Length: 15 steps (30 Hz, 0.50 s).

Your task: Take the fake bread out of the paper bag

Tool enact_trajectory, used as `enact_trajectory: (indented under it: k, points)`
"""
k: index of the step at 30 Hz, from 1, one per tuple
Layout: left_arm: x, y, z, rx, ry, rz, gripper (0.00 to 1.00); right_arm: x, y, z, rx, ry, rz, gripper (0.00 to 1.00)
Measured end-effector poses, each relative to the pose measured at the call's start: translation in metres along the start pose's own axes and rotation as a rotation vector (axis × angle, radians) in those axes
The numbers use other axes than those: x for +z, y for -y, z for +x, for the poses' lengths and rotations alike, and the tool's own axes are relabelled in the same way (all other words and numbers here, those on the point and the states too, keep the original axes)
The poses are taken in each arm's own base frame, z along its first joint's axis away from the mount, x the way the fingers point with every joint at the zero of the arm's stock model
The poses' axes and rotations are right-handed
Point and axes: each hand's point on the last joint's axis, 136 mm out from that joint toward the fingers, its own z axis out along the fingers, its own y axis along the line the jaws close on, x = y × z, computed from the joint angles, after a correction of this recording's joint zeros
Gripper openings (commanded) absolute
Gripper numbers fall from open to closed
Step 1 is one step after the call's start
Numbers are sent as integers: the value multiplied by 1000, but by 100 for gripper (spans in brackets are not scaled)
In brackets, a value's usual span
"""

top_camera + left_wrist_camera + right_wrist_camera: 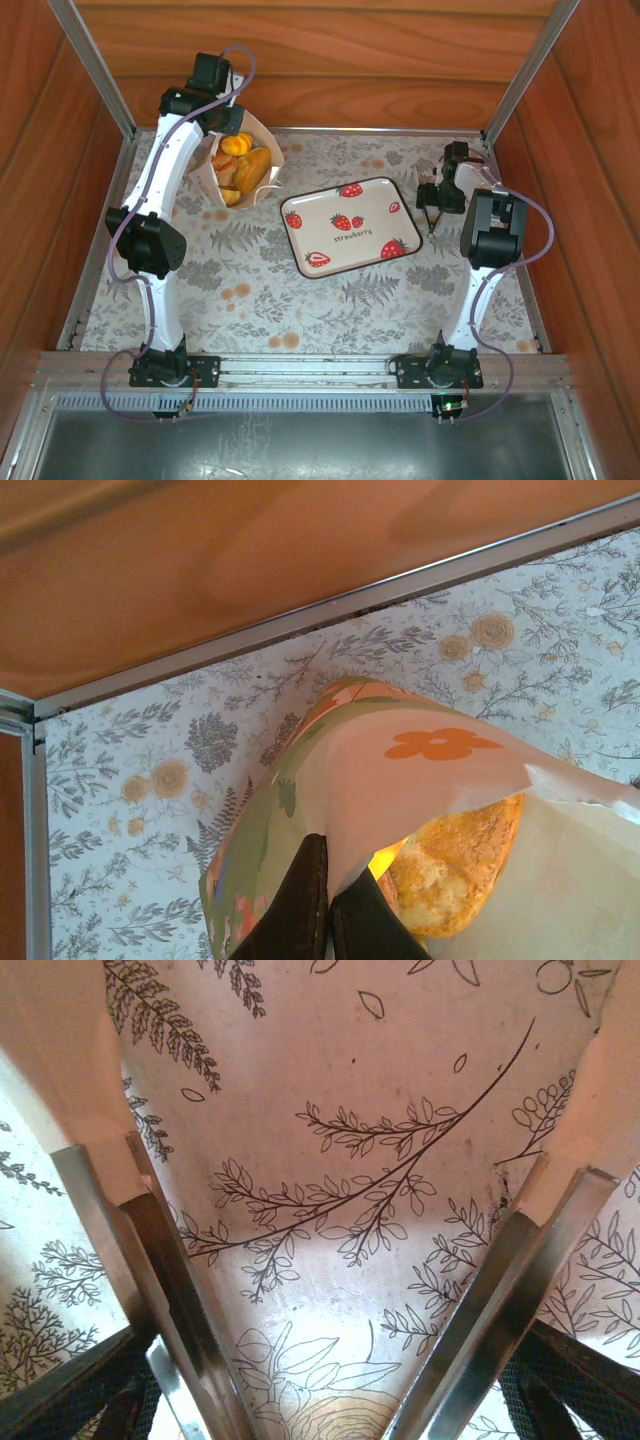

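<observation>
At 10 o'clock, left gripper (330, 880) pinches bag (268, 140) rim above bread (250, 168); right gripper (340, 1190) gapes wide at 3 o'clock.

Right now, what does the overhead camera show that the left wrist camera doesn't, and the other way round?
Overhead: the left arm, the right arm, the strawberry tray, and the right jaws open over the tablecloth. Left wrist: a close look at the left jaws pinched shut on the paper bag at its rim, and an orange flower printed on its outside. Shared: the bag, golden bread inside it, the tablecloth and the wooden back wall.
</observation>
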Motion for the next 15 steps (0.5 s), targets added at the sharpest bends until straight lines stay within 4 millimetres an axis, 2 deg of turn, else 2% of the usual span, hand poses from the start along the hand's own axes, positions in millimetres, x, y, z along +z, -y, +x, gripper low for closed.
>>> enact_trajectory:
  k: [3,4,9,11,15]
  points:
    - [0,0,0,-2,0,3,0,0,0,0,5,-1,0,90]
    - [0,1,0,-3,0,4,0,0,0,-1,7,-1,-1,96]
    - [0,1,0,-7,1,8,0,2,-1,-5,25,5,-5,96]
    - [0,1,0,-8,2,8,0,2,-1,-5,30,6,-4,92]
    - [0,1,0,-12,1,8,0,2,-1,-6,39,8,-4,75]
